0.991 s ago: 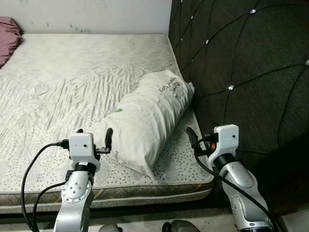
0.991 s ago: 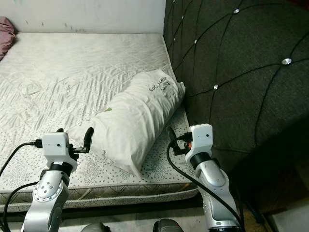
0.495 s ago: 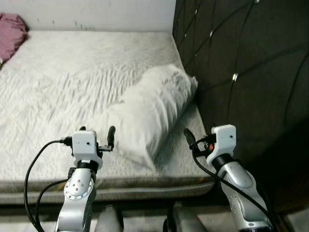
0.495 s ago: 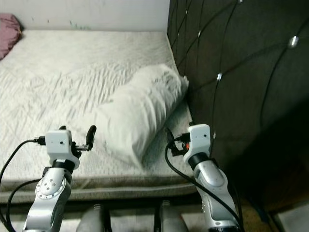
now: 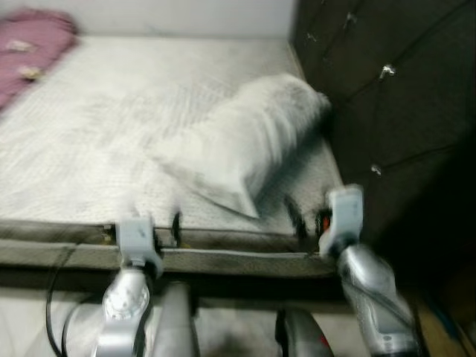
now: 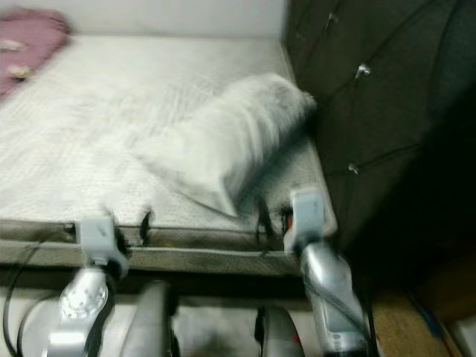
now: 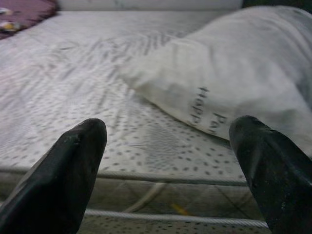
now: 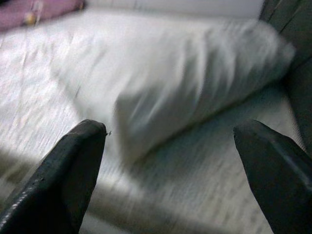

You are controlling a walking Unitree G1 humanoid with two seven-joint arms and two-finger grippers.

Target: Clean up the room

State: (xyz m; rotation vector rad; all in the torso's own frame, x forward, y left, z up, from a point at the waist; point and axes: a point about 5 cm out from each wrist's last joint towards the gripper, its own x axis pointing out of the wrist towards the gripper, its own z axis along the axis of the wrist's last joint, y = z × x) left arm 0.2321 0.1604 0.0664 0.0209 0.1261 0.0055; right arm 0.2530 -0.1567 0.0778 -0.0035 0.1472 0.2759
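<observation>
on mattress [image 5: 89,156] | pillow [image 5: 245,145] beyond both spread tools, untouched

White pillow on a pale dotted mattress, dark tufted headboard beside it.

The pillow [image 7: 234,83] is white with dark grey lettering near one edge. The mattress [image 7: 73,97] under it is off-white, quilted in fine lines and speckled with small dark dots; its side band [image 5: 223,260] is a duller grey-beige with pale piping. Beyond the pillow, at the mattress's far corner, lies a pink-purple cloth [image 5: 33,44]. Beside the pillow stands a headboard [image 5: 387,111] of dark charcoal fabric, studded with shiny silver buttons. The wall [image 5: 186,15] behind the mattress is plain white. The left tool [image 7: 165,175] and the right tool [image 8: 170,175] have black fingers; the arms [image 5: 368,290] are silver.
</observation>
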